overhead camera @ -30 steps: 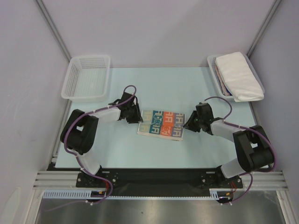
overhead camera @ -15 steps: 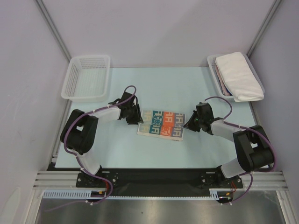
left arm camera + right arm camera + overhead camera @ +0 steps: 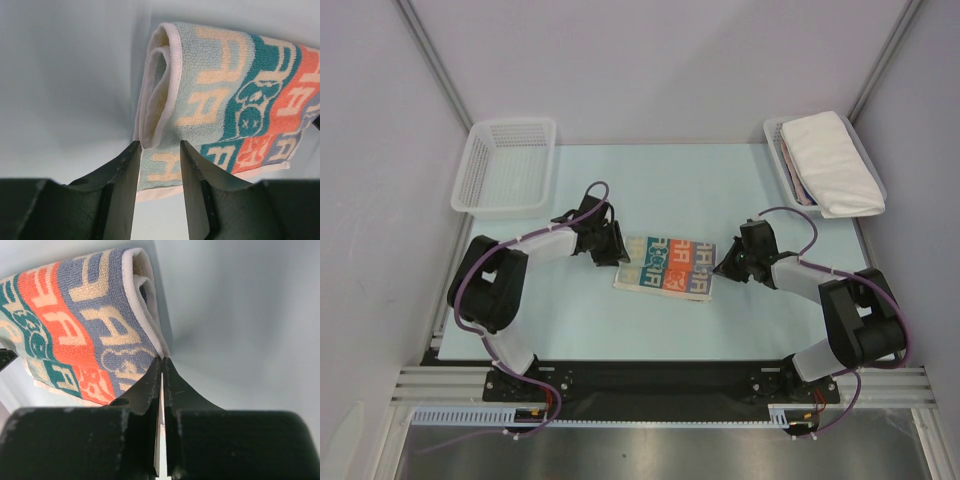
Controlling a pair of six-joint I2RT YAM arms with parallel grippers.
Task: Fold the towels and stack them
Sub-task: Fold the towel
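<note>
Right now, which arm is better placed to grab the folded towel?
Left, probably. The left gripper is open with the towel's edge between its fingers, so it need only close. The right gripper is shut at the other end and already pinches the towel's edge there.

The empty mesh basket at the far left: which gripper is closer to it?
Left. The left gripper is at the left edge of the lettered towel, on the side toward the basket; the right gripper is at the opposite edge, farther from the basket.

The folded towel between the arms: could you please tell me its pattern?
Towel: teal, orange, grey-blue blocks with cream lettering; left wrist view.
</note>
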